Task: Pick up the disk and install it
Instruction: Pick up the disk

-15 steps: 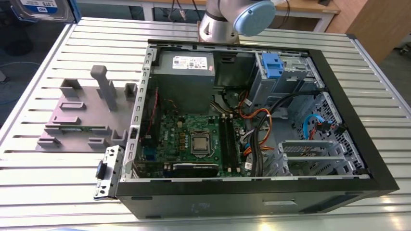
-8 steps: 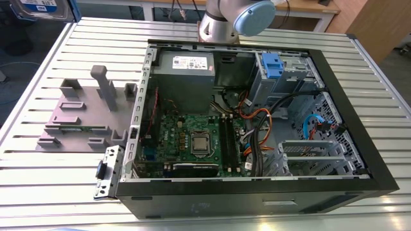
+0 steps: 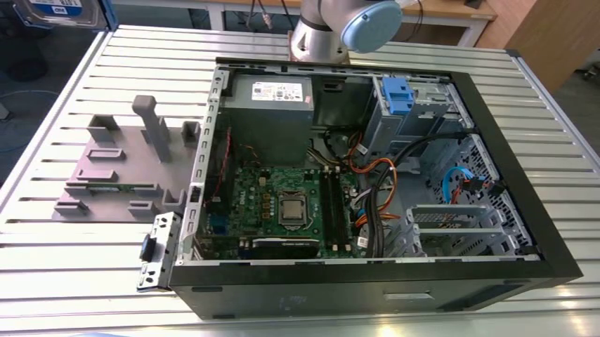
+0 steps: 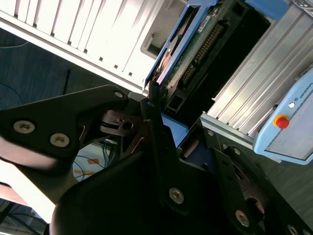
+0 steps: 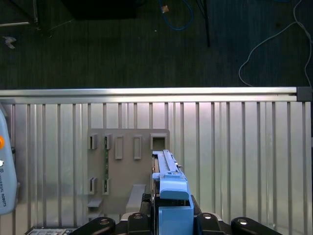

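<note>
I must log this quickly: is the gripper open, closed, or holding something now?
gripper: closed, holding the disk.

Open computer case [image 3: 375, 298] on slatted table [image 3: 75, 281], grey stand [image 3: 103, 165] beside it, disk [image 3: 58, 10] near the far corner.

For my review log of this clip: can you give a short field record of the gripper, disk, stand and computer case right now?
gripper: shut on the disk
disk: held edge-on, off the table, above the stand; not installed
stand: grey, on the table, at the exterior view's left of the computer case
computer case: open, lying flat
table: slatted metal, carries stand and case
</note>
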